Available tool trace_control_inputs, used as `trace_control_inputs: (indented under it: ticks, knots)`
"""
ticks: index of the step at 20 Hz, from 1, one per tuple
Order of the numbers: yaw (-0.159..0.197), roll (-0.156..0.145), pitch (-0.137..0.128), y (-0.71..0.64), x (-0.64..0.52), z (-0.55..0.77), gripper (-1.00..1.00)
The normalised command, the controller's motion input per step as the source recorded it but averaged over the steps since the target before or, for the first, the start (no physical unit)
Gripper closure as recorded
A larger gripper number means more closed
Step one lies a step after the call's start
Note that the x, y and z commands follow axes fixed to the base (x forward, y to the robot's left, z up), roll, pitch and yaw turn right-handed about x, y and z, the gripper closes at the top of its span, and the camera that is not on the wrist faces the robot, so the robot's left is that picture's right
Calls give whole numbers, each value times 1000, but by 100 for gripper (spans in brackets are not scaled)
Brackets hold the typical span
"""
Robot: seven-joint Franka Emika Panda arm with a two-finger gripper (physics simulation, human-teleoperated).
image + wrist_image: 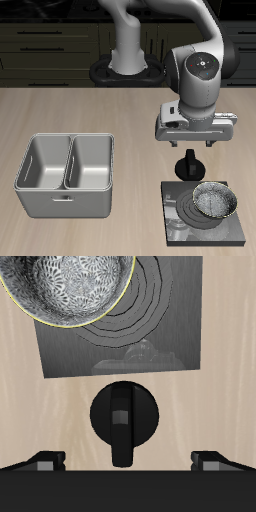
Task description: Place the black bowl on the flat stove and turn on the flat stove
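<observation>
The fingers (40, 460) are spread wide, straddling the black knob (124, 418) directly below; its handle runs lengthwise along their gap, not from finger to finger. The black bowl (214, 200) already sits on the flat stove (176, 222).

Black bowl (75, 291) sits on flat stove (150, 341); knob (125, 419) between open end effector (125, 461) fingertips.

Both renders are evenly and brightly lit with soft, diffuse light that gives no clear direction, and the pale worktop (70, 110) shows no glare. Shadows are faint: no dark patch lies beneath the grey tray (66, 176), and the cabinets behind stay dim. Edges look slightly pixelated at this low resolution, though nothing is blurred or visibly warped.
</observation>
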Motion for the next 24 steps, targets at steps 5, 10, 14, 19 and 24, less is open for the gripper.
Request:
trace_control_inputs:
  ticks: [5, 10, 14, 19, 24]
  knots:
    - [-20, -26, 44, -99, -158, -305, -100]
    - [-18, -19, 48, -11, -158, -277, -100]
    - [-9, 20, 21, 139, -163, -172, -100]
    - [-17, 33, 30, 208, -205, -171, -100]
    - [2, 18, 25, 106, -145, -165, -100]
